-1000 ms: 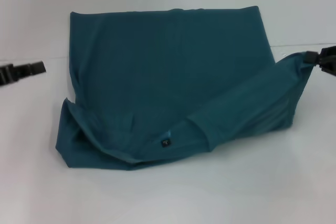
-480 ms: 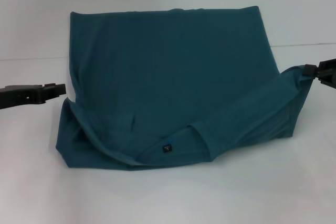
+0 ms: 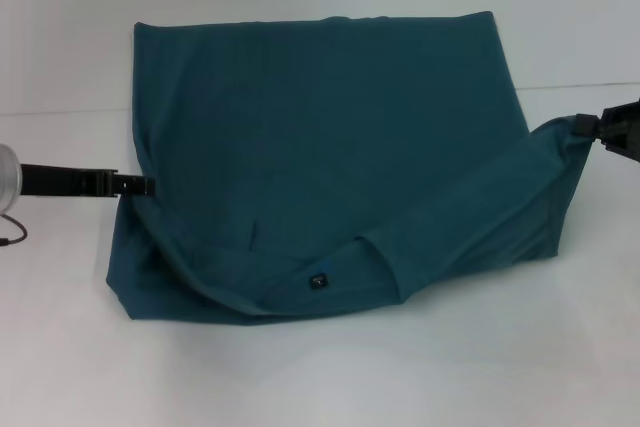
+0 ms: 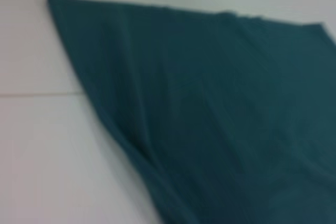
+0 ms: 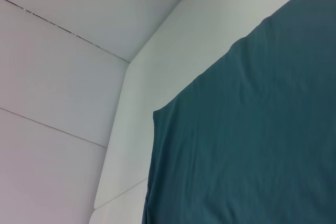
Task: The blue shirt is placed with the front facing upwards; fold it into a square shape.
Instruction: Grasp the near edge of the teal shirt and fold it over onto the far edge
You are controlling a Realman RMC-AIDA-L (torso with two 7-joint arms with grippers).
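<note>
Blue shirt (image 3: pixel 330 147) lies mostly flat on the white table (image 3: pixel 320 377); right gripper (image 3: pixel 598 128) is clenched on its right corner, held taut, while left gripper (image 3: pixel 140 185) is at the left edge, grip state can't tell. My call: seat the left grip before lifting, then move both sides level so the fold stays square. Small dark label (image 3: pixel 318 281) sits well inboard of both grippers near the front fold, unreadable; no chest lettering visible.

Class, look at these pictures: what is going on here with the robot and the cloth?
A two-armed robot is folding the blue shirt on a white table. The right gripper pinches the shirt's right edge, holding a folded band of cloth up off the table. The left gripper is at the shirt's left edge, just touching the fabric. The fold is unfinished and the shape uneven.
</note>
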